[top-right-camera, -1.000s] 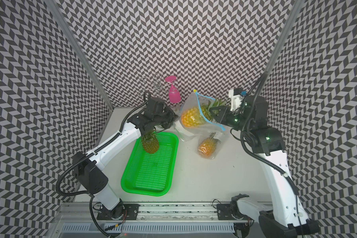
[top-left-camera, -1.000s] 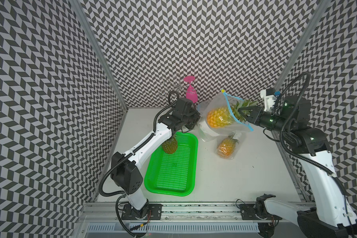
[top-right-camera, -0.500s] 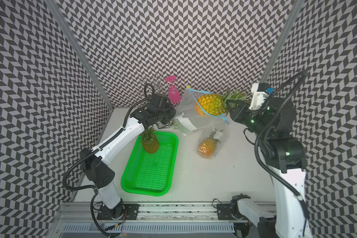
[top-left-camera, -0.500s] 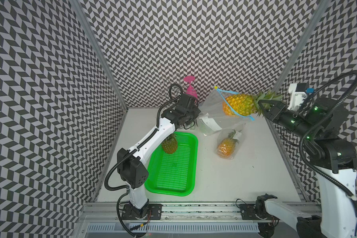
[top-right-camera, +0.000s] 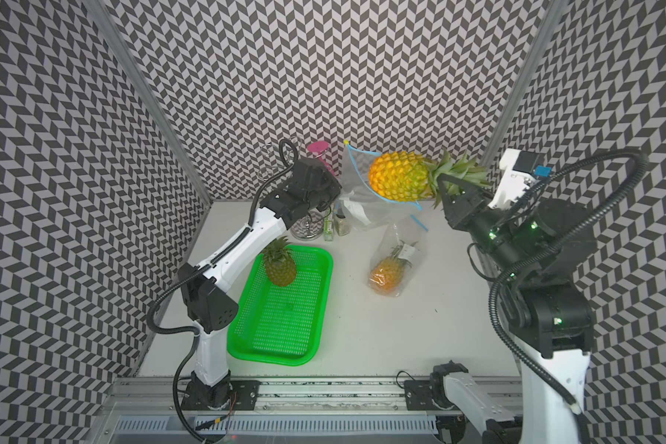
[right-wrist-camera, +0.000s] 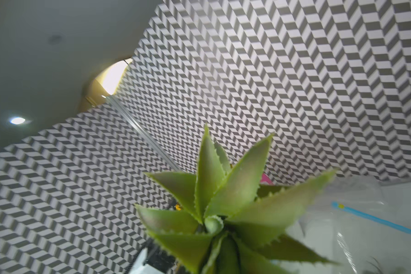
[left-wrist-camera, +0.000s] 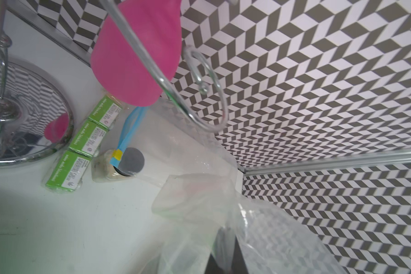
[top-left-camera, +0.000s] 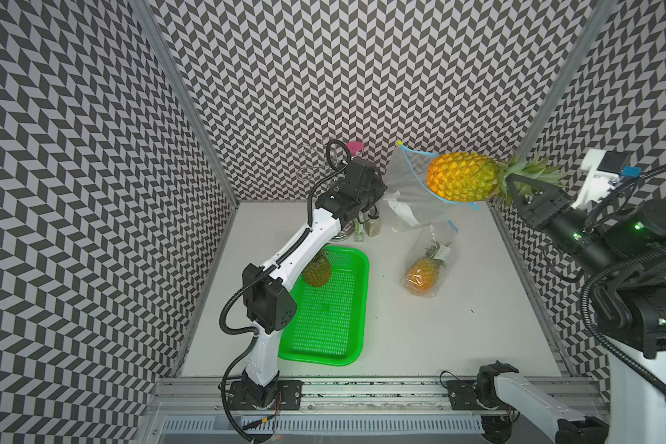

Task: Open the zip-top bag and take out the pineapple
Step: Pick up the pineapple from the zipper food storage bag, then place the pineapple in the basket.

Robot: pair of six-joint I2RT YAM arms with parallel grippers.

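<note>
Grips the leafy crown of the pineapple [top-left-camera: 462, 177] in the right claw [top-left-camera: 514, 187], jaws narrow, fruit held sideways in the air at 1 o'clock over the counter [top-left-camera: 439, 338], base at the blue-zipped mouth of the bag [top-left-camera: 406, 180]. Pinches that bag in the left claw [top-left-camera: 379, 189], shut tight on the plastic at 12 o'clock. Cannot make out the tips of either claw: buried under leaves in the right wrist view, veiled by film in the left, cut off at the frame edge.

Left arm [top-left-camera: 307, 246], right arm [top-left-camera: 646, 315]: white link shells, black joint housings, black corrugated cable conduits [top-right-camera: 493, 303]. Right arm: green indicator lights [top-left-camera: 637, 226].
</note>
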